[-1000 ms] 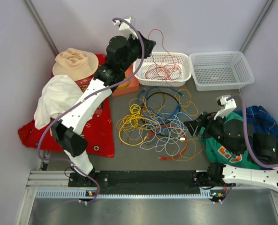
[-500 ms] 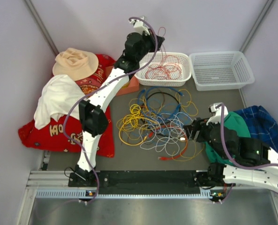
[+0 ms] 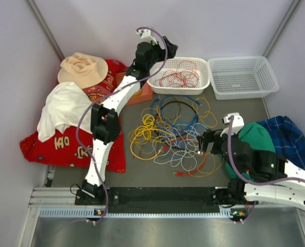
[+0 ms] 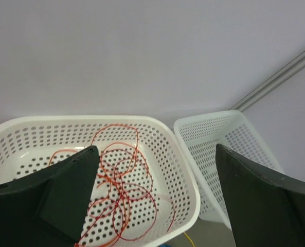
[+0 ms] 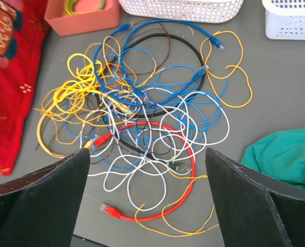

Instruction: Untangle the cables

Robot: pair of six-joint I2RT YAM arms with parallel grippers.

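From where I stand, the tangled heap of thin yellow, blue, white, black and red cables (image 5: 142,118) lies in the middle of the grey desk (image 5: 275,82), while one red-orange wire (image 4: 121,195) sits coiled in the white perforated plastic basket (image 4: 80,121) at the far side. The left fingers (image 4: 59,200) hover spread wide above that basket, holding nothing. The right fingers (image 5: 44,206) are likewise parted and empty, poised over the near side of the heap. These wires look light, limp and a little springy, so pulling one will likely drag its neighbours along. I'd judge the best hold is close to a free end, such as the small red plug (image 5: 107,208) lying clear at the near edge, drawn out gently.
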